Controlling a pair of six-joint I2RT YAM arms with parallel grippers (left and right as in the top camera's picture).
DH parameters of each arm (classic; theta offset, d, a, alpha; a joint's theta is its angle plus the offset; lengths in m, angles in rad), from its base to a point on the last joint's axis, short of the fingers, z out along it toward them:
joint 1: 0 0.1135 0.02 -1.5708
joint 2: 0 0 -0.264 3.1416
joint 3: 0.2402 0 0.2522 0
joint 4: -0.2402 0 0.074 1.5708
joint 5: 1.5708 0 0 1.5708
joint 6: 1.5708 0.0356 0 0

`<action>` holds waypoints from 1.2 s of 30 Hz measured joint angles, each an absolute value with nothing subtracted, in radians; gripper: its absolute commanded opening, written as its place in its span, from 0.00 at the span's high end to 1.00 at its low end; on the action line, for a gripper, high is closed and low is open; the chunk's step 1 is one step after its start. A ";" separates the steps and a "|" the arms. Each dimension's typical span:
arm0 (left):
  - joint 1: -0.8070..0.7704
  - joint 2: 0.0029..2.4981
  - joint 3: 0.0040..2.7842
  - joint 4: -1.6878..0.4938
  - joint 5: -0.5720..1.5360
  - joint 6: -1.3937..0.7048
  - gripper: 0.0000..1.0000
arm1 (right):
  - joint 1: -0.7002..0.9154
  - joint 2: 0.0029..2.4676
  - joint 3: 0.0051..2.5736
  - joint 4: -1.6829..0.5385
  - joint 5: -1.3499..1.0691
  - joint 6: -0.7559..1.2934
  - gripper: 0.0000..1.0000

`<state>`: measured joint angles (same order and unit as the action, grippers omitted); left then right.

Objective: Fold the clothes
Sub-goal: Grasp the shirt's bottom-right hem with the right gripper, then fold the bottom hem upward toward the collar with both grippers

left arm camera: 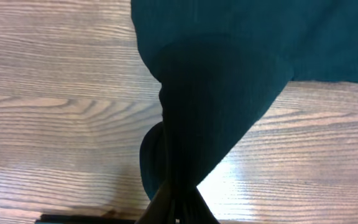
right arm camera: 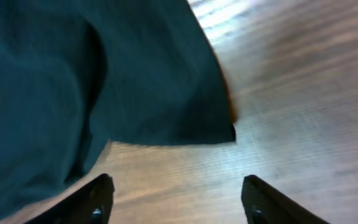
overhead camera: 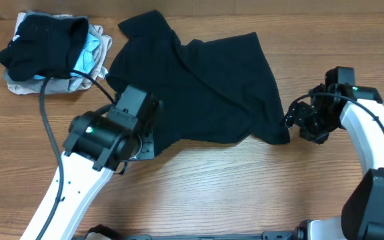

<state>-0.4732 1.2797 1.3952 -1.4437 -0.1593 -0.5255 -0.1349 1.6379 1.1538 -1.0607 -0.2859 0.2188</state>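
Observation:
The black shirt (overhead camera: 205, 87) lies spread and wrinkled across the middle of the table. My left gripper (overhead camera: 144, 141) is at its lower left corner, shut on the fabric; in the left wrist view the cloth (left arm camera: 216, 93) rises in a cone from the closed jaws (left arm camera: 178, 211). My right gripper (overhead camera: 292, 121) is open and empty just off the shirt's lower right corner; in the right wrist view that corner (right arm camera: 216, 130) lies ahead of the spread fingers (right arm camera: 176, 199). A pile of folded black, light-blue and beige garments (overhead camera: 52, 53) sits at the far left.
A black cable (overhead camera: 45, 113) runs from the pile area along the left arm. The wooden table (overhead camera: 245, 193) shows bare in front of the shirt.

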 measured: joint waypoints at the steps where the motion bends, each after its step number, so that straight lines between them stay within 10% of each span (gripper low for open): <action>1: -0.473 1.278 1.395 -1.444 -0.163 -0.525 0.96 | -0.127 1.642 1.135 -1.036 -0.287 0.231 0.34; 18: -0.473 1.279 1.395 -1.441 -0.217 -0.525 0.96 | -0.110 1.649 0.870 -0.716 -0.269 0.367 0.37; 22: -0.473 1.279 1.395 -1.441 -0.220 -0.525 0.96 | -0.110 1.649 0.852 -0.710 -0.271 0.391 0.78; 26: -0.473 1.279 1.396 -1.445 -0.221 -0.525 0.96 | -0.109 1.649 0.850 -0.707 -0.270 0.424 0.96; 36: -0.443 1.278 1.396 -1.452 -0.223 -0.572 0.96 | -0.198 1.572 0.925 -0.936 -0.270 0.423 0.96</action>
